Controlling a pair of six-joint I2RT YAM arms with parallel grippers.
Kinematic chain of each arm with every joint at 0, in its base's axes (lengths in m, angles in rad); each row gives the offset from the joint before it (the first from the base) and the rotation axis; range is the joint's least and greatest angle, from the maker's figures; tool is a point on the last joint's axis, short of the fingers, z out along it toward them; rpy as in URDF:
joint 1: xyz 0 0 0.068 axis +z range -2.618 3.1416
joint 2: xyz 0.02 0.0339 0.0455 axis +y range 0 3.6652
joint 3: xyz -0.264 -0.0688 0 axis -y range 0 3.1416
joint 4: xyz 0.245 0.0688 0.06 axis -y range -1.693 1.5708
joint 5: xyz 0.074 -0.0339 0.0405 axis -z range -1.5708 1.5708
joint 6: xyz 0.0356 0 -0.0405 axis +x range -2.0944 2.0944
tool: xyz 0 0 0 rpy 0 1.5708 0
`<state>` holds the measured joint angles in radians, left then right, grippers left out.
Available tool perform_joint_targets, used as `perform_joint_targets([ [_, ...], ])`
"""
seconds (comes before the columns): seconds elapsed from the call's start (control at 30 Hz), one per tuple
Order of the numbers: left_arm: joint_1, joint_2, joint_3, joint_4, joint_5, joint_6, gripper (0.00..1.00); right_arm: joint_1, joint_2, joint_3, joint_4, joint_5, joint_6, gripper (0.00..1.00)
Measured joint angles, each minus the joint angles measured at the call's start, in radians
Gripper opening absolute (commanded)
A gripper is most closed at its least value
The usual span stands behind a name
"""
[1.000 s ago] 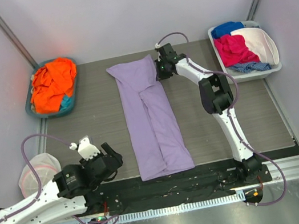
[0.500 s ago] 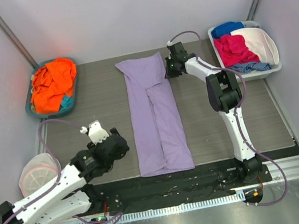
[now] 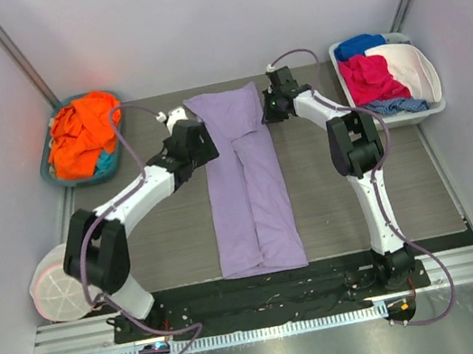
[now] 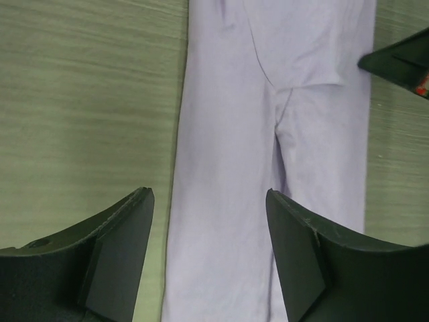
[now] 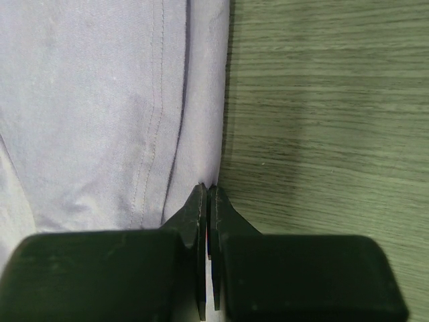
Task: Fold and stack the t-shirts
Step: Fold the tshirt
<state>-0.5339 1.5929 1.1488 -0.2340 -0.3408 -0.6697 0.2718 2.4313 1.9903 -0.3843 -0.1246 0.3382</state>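
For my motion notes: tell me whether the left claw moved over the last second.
Yes. The left claw swung from near side to far side, now level with the fixed blue plastic basket, beside the lavender cloth t-shirt.

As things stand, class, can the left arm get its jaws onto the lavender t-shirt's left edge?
Probably yes. The left arm holds its jaws open over the lavender t-shirt, straddling its left edge; nothing lies between. The right arm, jaws shut, sits at the opposite edge, gripping it.
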Motion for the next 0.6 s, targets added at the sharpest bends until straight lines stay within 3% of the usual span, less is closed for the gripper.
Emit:
perform_joint_targets([
  [0.37, 0.083, 0.373, 0.196, 0.088, 0.103, 0.134, 0.66, -0.001, -0.014, -0.026, 0.013, 0.0, 0.0, 0.01],
  [0.6, 0.126, 0.507, 0.359, 0.087, 0.145, 0.182, 0.65, -0.002, -0.014, -0.027, 0.015, -0.002, 0.0, 0.01],
])
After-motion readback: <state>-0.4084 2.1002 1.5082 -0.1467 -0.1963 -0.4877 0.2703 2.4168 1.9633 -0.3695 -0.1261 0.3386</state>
